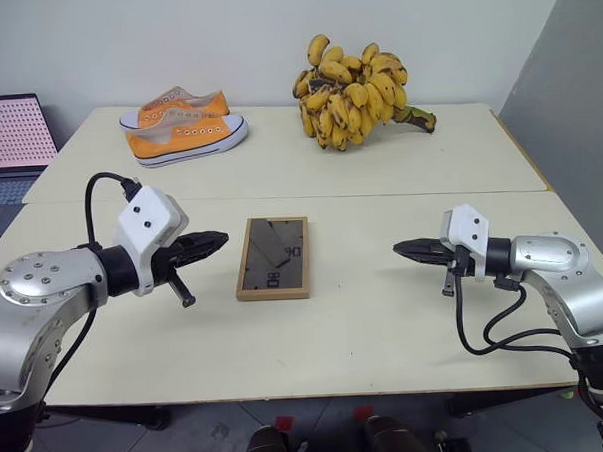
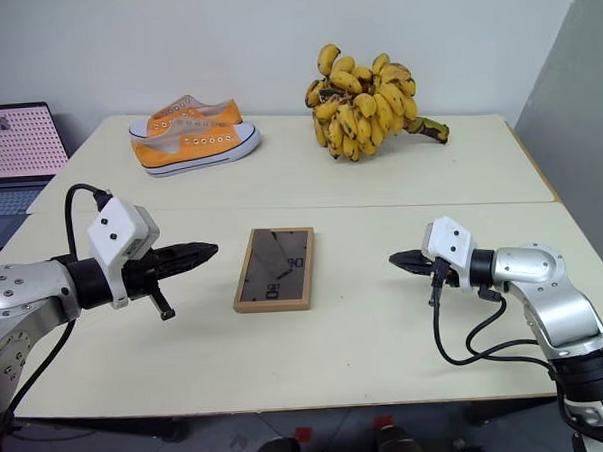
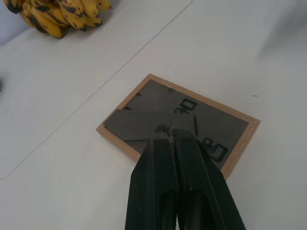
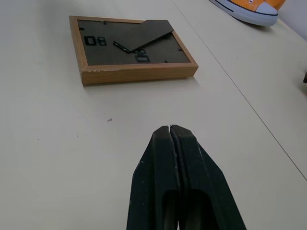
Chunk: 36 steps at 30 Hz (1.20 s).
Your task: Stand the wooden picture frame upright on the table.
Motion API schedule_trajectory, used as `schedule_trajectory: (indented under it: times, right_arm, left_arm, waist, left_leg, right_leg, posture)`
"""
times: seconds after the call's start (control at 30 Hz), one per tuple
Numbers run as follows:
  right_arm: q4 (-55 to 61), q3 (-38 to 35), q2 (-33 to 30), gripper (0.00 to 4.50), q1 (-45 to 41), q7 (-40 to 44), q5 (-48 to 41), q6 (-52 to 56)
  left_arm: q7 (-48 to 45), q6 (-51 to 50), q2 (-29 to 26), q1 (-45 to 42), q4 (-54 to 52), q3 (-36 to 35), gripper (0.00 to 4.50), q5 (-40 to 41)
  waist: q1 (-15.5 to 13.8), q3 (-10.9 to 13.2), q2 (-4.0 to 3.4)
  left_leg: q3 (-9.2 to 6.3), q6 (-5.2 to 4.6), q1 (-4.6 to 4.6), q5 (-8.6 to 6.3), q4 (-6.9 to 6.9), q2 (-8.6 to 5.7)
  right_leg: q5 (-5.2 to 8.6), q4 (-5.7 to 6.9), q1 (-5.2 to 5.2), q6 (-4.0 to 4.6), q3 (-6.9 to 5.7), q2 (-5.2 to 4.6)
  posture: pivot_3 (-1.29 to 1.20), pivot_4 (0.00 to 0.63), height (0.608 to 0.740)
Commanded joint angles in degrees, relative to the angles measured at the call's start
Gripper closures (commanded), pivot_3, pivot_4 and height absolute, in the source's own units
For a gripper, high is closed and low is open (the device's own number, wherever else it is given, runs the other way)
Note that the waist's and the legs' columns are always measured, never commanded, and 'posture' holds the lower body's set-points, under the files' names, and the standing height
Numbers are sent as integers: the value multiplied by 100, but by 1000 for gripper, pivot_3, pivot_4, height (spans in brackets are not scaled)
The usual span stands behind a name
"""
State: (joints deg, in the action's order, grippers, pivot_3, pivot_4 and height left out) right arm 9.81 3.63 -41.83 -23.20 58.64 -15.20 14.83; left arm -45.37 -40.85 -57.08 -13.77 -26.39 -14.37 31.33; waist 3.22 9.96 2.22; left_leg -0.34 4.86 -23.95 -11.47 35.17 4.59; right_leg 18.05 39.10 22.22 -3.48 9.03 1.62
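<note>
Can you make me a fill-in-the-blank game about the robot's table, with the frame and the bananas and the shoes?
1. The wooden picture frame lies flat on the table with its ____ panel facing up.
2. Both the left gripper and the right gripper have their fingers ____.
3. The bananas at the far side of the table are ____ in colour.
4. The pair of shoes is ____ with white soles.

Missing words: back; shut; yellow; orange
</note>
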Motion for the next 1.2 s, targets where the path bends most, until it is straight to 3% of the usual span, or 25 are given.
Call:
schedule_trajectory:
  times: [0.03, 0.47, 0.7, 1.0, 1.1, 1.2]
  right_arm:
    - [17, -61, 29, 4482, -76, -13, -14, -105]
    - [-58, -5, 273, 4482, -32, -205, 126, -194]
    - [-508, 371, 1058, 4482, -275, -1123, 739, -267]
    - [-1706, 983, 2173, 4482, -623, -2428, 1768, -496]
    - [-1930, 1064, 2377, 4482, -677, -2677, 1951, -502]
    - [-2040, 1033, 2521, 4482, -727, -2922, 2067, -500]
  left_arm:
    - [97, 28, 20, -109, -69, -128, 4497, -38]
    - [251, 74, 121, -79, 145, -118, 4497, -135]
    - [798, 941, 776, -441, 2219, 380, 4497, -1100]
    - [816, 2633, 2144, -2195, 5455, 1423, 4497, -2216]
    - [679, 2875, 2451, -2445, 5901, 1619, 4497, -2368]
    - [358, 2749, 2695, -2300, 5578, 1831, 4497, -2351]
  waist:
    - [0, 0, 0]
    - [-1, 0, 0]
    - [1, -3, -5]
    - [-136, -3, -5]
    - [-141, -3, -5]
    - [-137, -3, -5]
  left_leg:
    - [-1, 0, 0, 0, 0, 0]
    - [-11, 0, -1, 0, 3, -1]
    - [-23, 0, 4, 1, 10, -2]
    - [-58, 0, -45, 1, 87, -11]
    - [-60, 1, -47, 1, 85, -11]
    - [-63, 1, -47, 1, 85, -11]
  right_leg:
    - [0, 0, 0, 0, -1, 0]
    - [-1, 3, -5, 1, -9, 0]
    - [-1, 16, -9, 2, -18, 2]
    - [0, 67, 8, 3, -47, 3]
    - [0, 71, 10, 3, -48, 3]
    - [1, 79, 10, 5, -51, 4]
  posture:
    - [0, 150, 740]
    - [0, 150, 740]
    - [0, 150, 740]
    - [0, 150, 740]
    - [0, 150, 740]
    - [0, 150, 740]
